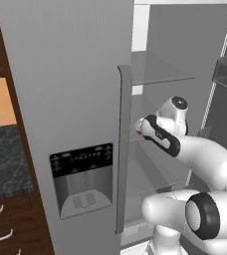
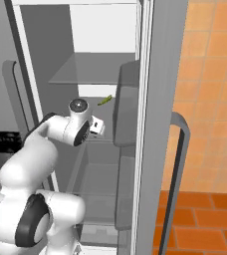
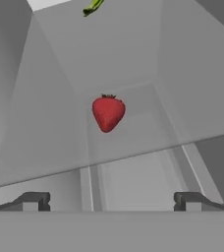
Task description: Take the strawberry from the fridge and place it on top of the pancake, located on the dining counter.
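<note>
The fridge point(image 1: 60, 99) stands with its right door open, and the white arm reaches inside between the glass shelves. The strawberry point(image 3: 108, 113) lies on a glass shelf point(image 3: 133, 133) in the middle of the fridge, a little way in front of the gripper point(image 3: 111, 201) and not touching it. It is bright red, broad at the top and narrowing to a blunt point below, with a small dark tuft of leaves on its upper end. Its skin looks smooth and a little shiny. In the left base view a small red spot point(image 1: 138, 131) shows just beside the end of the arm, near the edge of the closed left door.

The gripper is spread apart: its two dark fingertips point(image 3: 33, 201) stand far from each other, one at each side of the hand view, and nothing is between them.

A thin green thing point(image 3: 92, 7) lies farther back on the same shelf, well apart from the strawberry; in the right base view it point(image 2: 104, 101) is seen just above the arm's wrist. I cannot tell what it is.
</note>
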Controlling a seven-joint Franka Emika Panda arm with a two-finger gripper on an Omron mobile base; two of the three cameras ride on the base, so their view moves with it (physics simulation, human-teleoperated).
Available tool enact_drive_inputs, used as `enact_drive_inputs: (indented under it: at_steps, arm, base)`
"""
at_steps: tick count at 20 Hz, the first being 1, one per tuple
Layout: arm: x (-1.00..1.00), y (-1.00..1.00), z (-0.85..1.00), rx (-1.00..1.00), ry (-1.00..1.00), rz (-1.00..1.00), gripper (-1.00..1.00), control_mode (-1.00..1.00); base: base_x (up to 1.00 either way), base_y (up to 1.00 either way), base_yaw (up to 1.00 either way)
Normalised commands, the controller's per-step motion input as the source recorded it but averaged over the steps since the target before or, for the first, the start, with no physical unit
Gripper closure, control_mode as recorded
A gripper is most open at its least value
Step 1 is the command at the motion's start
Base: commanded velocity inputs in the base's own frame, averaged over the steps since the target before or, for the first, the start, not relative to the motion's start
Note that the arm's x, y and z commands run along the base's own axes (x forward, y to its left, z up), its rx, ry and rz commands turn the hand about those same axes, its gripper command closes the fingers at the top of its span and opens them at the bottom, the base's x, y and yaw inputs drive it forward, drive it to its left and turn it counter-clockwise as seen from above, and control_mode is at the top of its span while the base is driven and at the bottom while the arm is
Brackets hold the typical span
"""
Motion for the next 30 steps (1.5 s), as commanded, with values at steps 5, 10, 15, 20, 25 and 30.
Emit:
enact_drive_inputs:
  at_steps: [5,10,15,20,25,30]
  arm:
    - [0.43,0.04,-0.11,0.0,-0.01,0.0,-1.0,-1.0]
    - [0.36,0.17,-0.37,0.02,0.0,0.0,-1.0,-1.0]
    - [0.34,0.02,-0.24,0.0,-0.01,0.0,-1.0,-1.0]
    - [0.3,0.0,-0.08,0.0,0.0,0.0,-1.0,-1.0]
    - [0.26,0.0,-0.24,0.0,0.02,0.0,-1.0,-1.0]
    - [0.27,0.0,-0.35,0.0,0.04,0.0,-1.0,-1.0]
  base:
    - [0.0,0.0,0.0]
    - [0.0,0.0,0.0]
    - [0.0,0.0,0.0]
    - [0.0,0.0,0.0]
    - [0.0,0.0,0.0]
    - [0.0,0.0,0.0]
